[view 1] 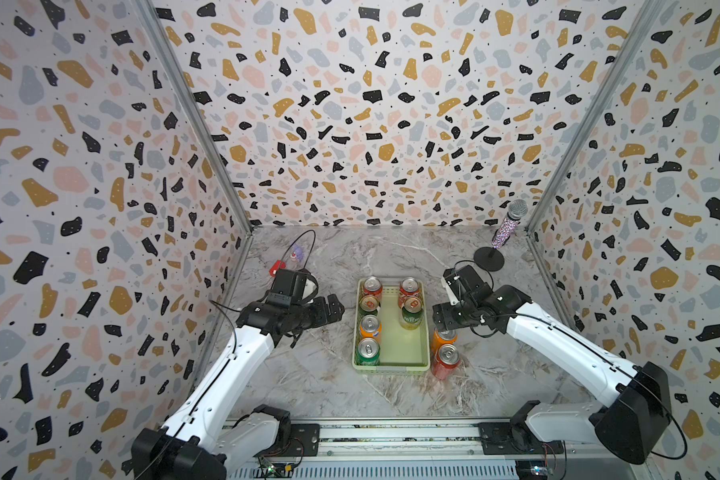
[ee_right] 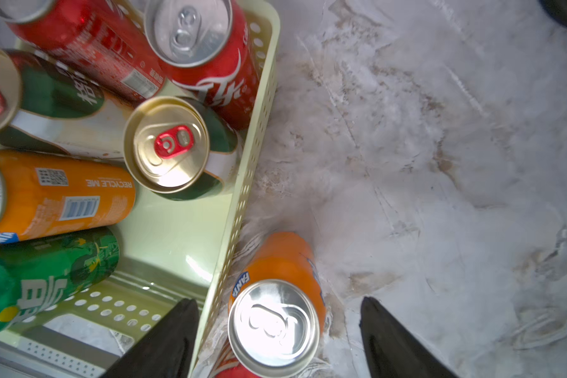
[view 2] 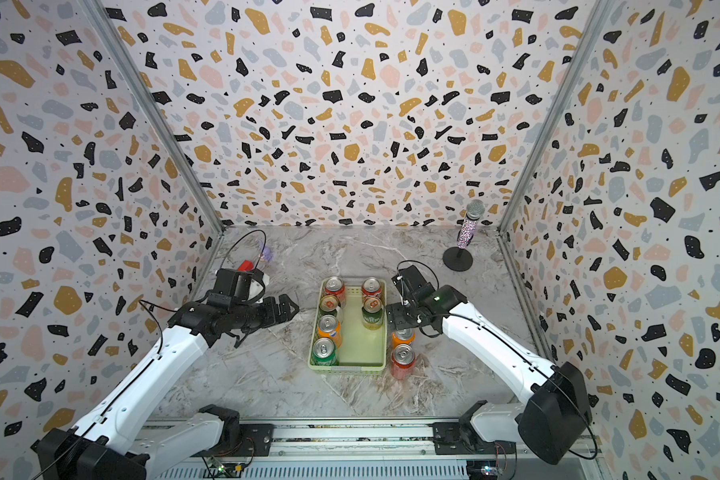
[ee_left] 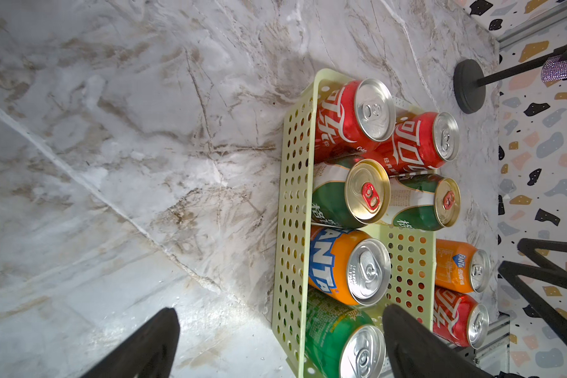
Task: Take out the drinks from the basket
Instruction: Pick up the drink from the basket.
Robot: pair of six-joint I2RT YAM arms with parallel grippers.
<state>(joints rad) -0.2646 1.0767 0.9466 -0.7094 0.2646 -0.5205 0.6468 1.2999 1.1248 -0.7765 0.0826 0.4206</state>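
While six soda cans [view 1: 370,326] stand in the pale green perforated plastic basket [view 1: 391,367] on the grey marbled bench [view 1: 329,386], the right claw [ee_right: 277,300] hangs with jaws apart astride an orange soda can [ee_right: 275,314] just outside the basket's right wall, with gaps on both sides. A red soda can [view 1: 445,362] stands beside it, cut to a sliver in the right wrist view. The left claw [view 1: 335,307], wide and empty, hovers left of the basket. In both top views the right claw hides only a small part of the orange can. A small red object [view 1: 276,267] behind the left arm cannot be made out.
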